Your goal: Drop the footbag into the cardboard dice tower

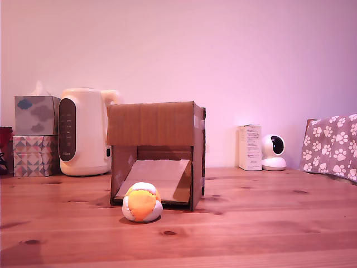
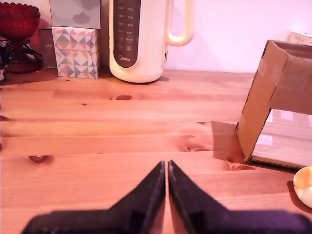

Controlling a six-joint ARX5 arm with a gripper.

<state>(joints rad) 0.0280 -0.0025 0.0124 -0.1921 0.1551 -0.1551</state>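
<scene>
Orange, yellow and white footbag (image 1: 142,202) sat on wooden table (image 1: 251,223) at lower middle of exterior view, just in front of cardboard dice tower (image 1: 157,153), black gripper (image 2: 167,168) closed tight, holding nothing, white kettle (image 1: 85,132) behind

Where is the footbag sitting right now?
In the exterior view the footbag rests on the wooden table, just in front of the cardboard dice tower opening, near its left side, not held by the gripper.
</scene>
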